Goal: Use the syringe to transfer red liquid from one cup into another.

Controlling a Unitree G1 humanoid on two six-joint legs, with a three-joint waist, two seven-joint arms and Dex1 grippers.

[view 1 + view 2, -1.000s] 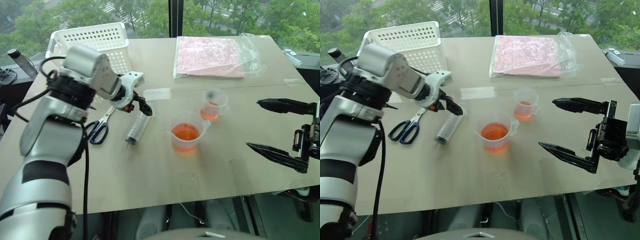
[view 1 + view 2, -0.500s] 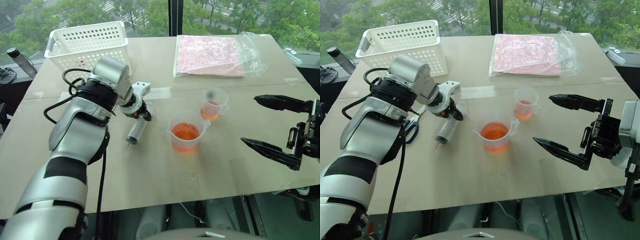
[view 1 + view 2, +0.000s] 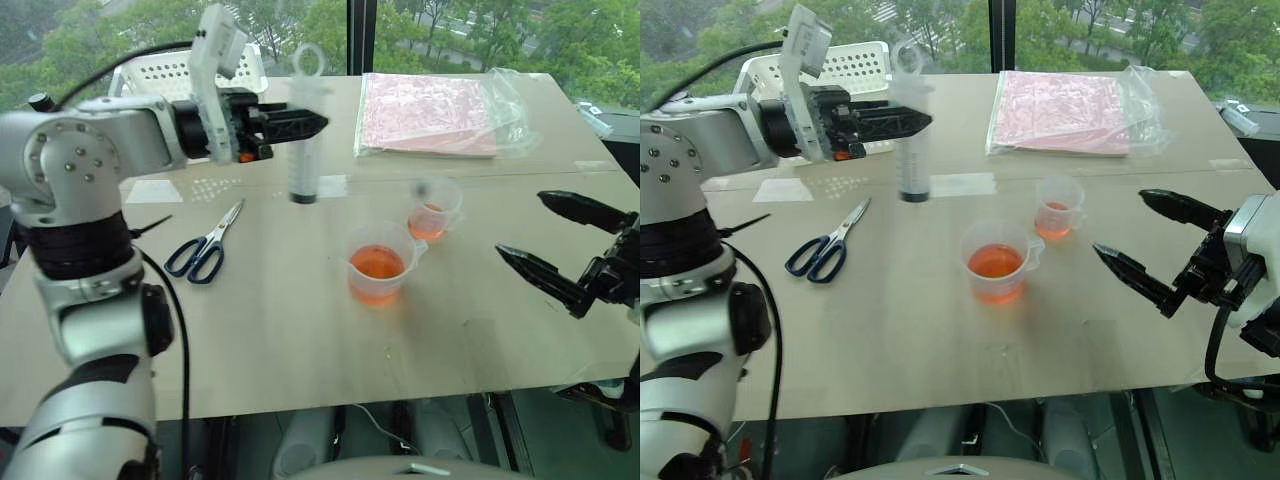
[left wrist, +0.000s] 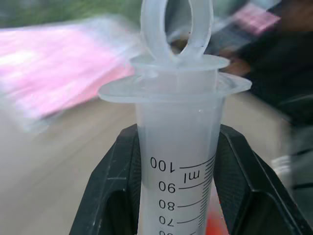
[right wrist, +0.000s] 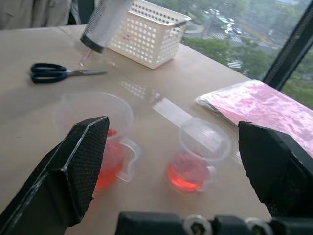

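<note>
**Syringe lifted, ready to carry to the larger cup**

Head views: the left end effector is clamped on the syringe, which hangs upright, tip down, above the table, well apart from the larger cup of red liquid. The smaller cup stands just behind it. Next, I judge, the tip must be brought over and dipped into the larger cup.

Left wrist view: black fingers grip the barrel just under its flange.

Right wrist view: the right end effector is spread wide, empty, near both cups.

Upper-floor test room; table by window; treetops, street below
</note>
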